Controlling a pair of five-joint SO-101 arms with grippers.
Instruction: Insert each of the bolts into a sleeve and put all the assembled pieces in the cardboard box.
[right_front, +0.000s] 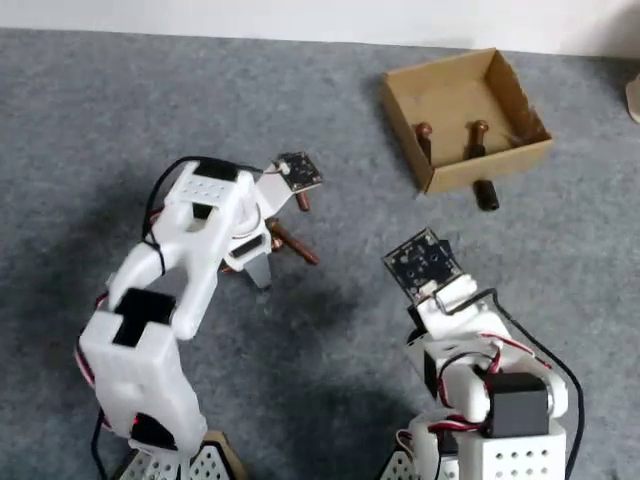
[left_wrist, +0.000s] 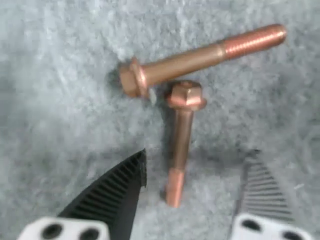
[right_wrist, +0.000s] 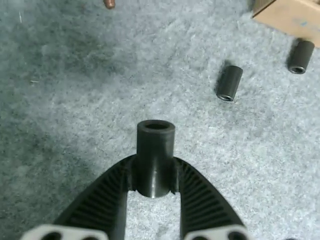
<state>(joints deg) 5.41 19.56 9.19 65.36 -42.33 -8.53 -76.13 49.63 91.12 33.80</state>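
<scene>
Currently left hand wide open, astride a bolt lying flat on surface; right hand clamped on a sleeve. Bolt looks rigid, smooth, apt to roll: take mid-shank, below head

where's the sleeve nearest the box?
The sleeve lies on the table outside the front wall of the cardboard box in the high view. In the right wrist view it sits by the box corner, a second sleeve apart from it.
</scene>
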